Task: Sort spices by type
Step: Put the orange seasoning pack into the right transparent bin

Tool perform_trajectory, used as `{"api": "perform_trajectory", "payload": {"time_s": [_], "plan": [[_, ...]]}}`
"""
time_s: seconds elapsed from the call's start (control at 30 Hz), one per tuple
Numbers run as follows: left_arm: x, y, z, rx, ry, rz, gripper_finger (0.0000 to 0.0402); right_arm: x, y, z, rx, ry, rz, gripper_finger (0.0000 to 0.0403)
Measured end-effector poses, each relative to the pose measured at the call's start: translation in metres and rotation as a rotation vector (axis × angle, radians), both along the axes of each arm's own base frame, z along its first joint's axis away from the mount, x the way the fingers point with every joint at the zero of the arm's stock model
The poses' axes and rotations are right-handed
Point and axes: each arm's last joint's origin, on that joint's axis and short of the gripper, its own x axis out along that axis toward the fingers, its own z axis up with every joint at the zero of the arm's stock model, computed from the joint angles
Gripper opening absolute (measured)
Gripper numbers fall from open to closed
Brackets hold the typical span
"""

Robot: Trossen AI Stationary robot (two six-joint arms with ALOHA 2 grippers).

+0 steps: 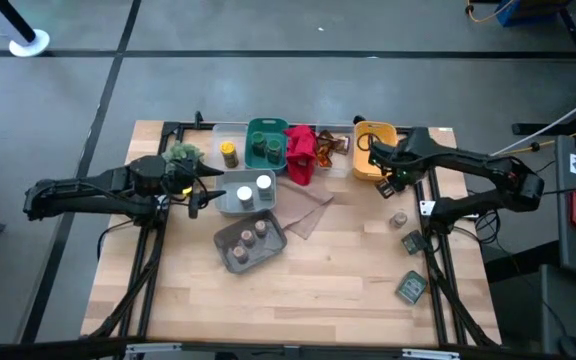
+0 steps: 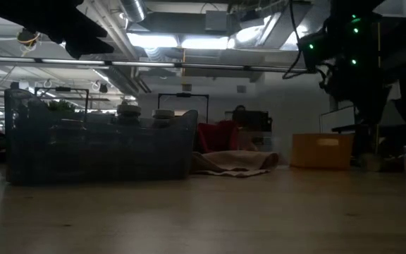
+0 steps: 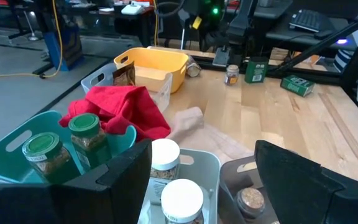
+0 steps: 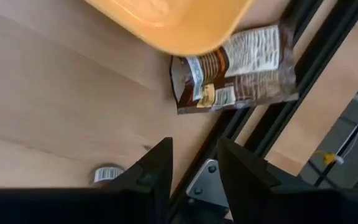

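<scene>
My left gripper (image 1: 203, 192) hangs open at the left side of a grey bin (image 1: 230, 203), over two white-lidded jars (image 3: 166, 163). My right gripper (image 1: 388, 183) points down beside the yellow bin (image 1: 373, 150), open, with nothing between its fingers (image 4: 194, 149). Under it a brown packet (image 4: 235, 65) lies flat on the table against the yellow bin's wall (image 4: 166, 22), and a small jar (image 4: 107, 173) stands nearby. Green-lidded jars (image 3: 67, 146) stand in a teal bin (image 1: 267, 143). Tan-lidded jars sit in a grey tray (image 1: 248, 240). A yellow-lidded jar (image 1: 228, 153) stands in a clear bin.
A red cloth (image 1: 301, 152) lies over the bins at the back, with a tan cloth (image 1: 308, 215) in the middle. A small plant (image 1: 182, 154) stands at the back left. A loose jar (image 1: 399, 218) and two packets (image 1: 411, 288) lie by the right rail. Bare wood fills the near half.
</scene>
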Motion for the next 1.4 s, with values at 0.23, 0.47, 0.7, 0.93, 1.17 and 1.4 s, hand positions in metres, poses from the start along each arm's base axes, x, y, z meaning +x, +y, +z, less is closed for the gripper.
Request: {"api": "perform_trajectory", "payload": {"time_s": [0.23,0.47,0.7,0.93,1.17,1.4], "plan": [[0.000,0.000,0.000,0.000,0.001,0.000,0.0269,-0.001,-0.001,-0.031,-0.063,-0.028,-0.008,0.0127],[0.000,0.000,0.000,-0.006,0.000,0.002,0.0269,-0.001,-0.002,-0.046,-0.134,-0.042,-0.005,0.0127],[0.000,0.000,0.000,-0.007,-0.001,0.002,0.0269,-0.011,0.003,-0.063,-0.110,0.008,-0.002,0.0127],[0.000,0.000,0.000,-0.007,-0.001,0.002,0.0269,-0.016,0.004,-0.084,-0.180,-0.011,0.002,0.0127],[0.000,0.000,0.000,-0.007,-0.001,0.002,0.0269,-0.026,0.007,-0.097,-0.226,0.036,0.003,0.0123],[0.000,0.000,0.000,-0.010,-0.002,0.003,0.0269,-0.028,0.008,-0.101,-0.228,0.040,0.001,0.0034]]}}
